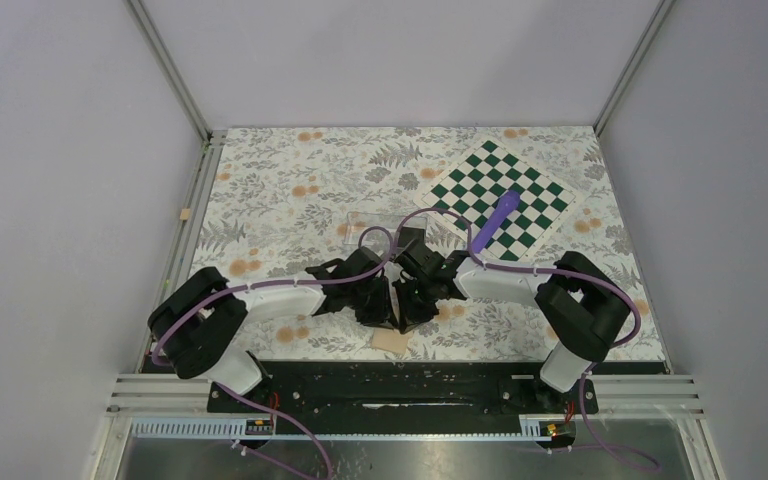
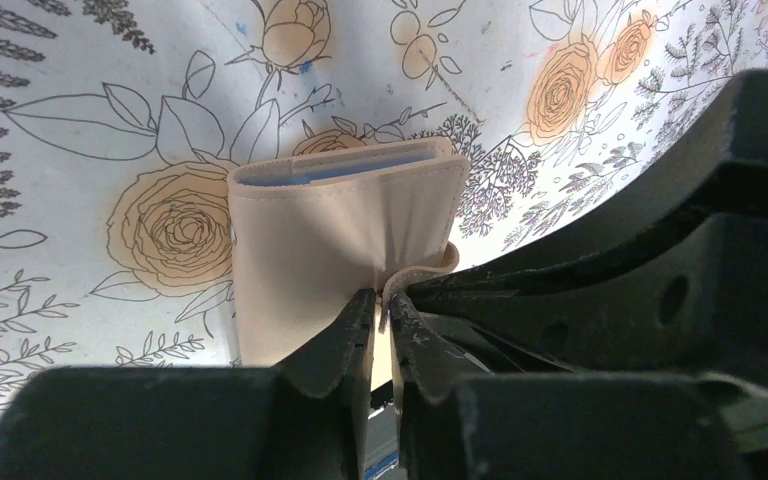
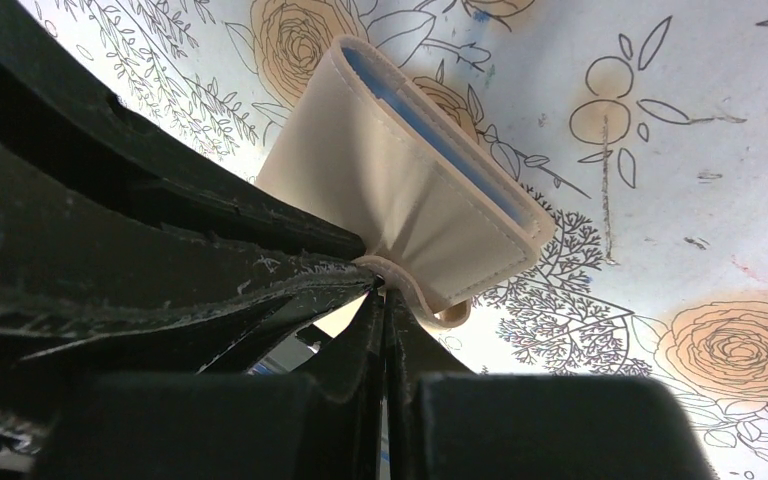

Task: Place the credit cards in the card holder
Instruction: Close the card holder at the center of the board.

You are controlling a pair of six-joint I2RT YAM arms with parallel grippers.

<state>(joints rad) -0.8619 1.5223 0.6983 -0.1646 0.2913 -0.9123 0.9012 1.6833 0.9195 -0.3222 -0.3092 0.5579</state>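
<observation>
The right gripper (image 3: 385, 295) is pressed together, pinching the curled flap of the holder (image 3: 410, 190), which stands out just beyond its fingertips, above the worktop (image 3: 680, 120). The left gripper (image 2: 382, 298) meets the same flap from the other side. Its jaws are a sliver apart with tan in the gap, and I cannot tell whether they grip.

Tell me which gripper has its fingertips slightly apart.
The left gripper: its fingertips stand slightly apart, while the right gripper's fingertips press together at the card holder.
</observation>
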